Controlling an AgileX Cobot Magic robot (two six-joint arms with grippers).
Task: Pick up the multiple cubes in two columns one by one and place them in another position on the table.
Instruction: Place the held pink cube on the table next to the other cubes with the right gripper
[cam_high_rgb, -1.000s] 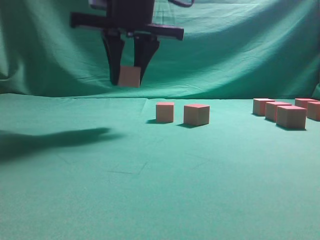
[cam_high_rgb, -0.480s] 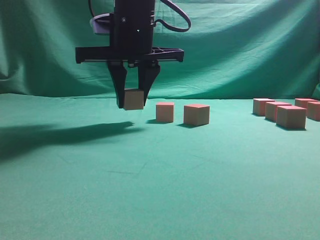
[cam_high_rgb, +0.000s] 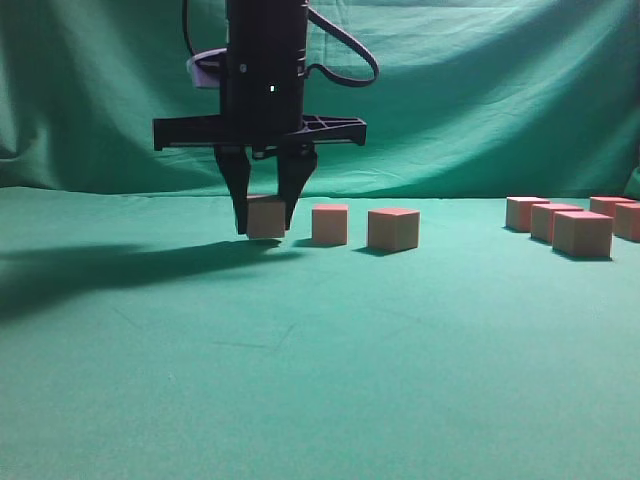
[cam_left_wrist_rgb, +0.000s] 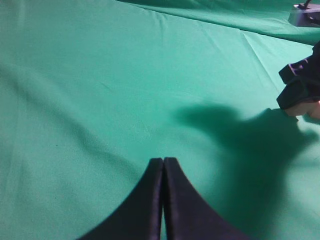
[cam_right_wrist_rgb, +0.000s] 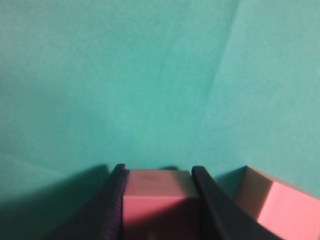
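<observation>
Plain green cloth over the tabletop (cam_high_rgb: 330, 380), matte and faintly creased, with a wrinkled, draped green backdrop (cam_high_rgb: 480, 90) behind. Small sharp-edged cubes on it, all alike – pinkish-red tops, paler tan-pink sides, dull finish.

Held cube (cam_high_rgb: 266, 217) clamped between the two black tapered jaws of the right gripper (cam_high_rgb: 266, 222), jaws set about one cube-width apart and pressed against its opposite sides; bottom edge down at, or just above, the cloth – cannot tell whether touching. Same grip seen from the right wrist camera: cube (cam_right_wrist_rgb: 156, 197) filling the gap between the dark fingers (cam_right_wrist_rgb: 210, 210), pink top up.

Just to the right of it, a second cube (cam_high_rgb: 330, 224), then a third (cam_high_rgb: 393, 229), the three in a row, near one another but apart. Well off to the right, a cluster of further cubes (cam_high_rgb: 583, 234) standing close together.

Left gripper (cam_left_wrist_rgb: 163, 165) hovering over bare cloth, its black jaws pressed together tip to tip, holding nothing.
</observation>
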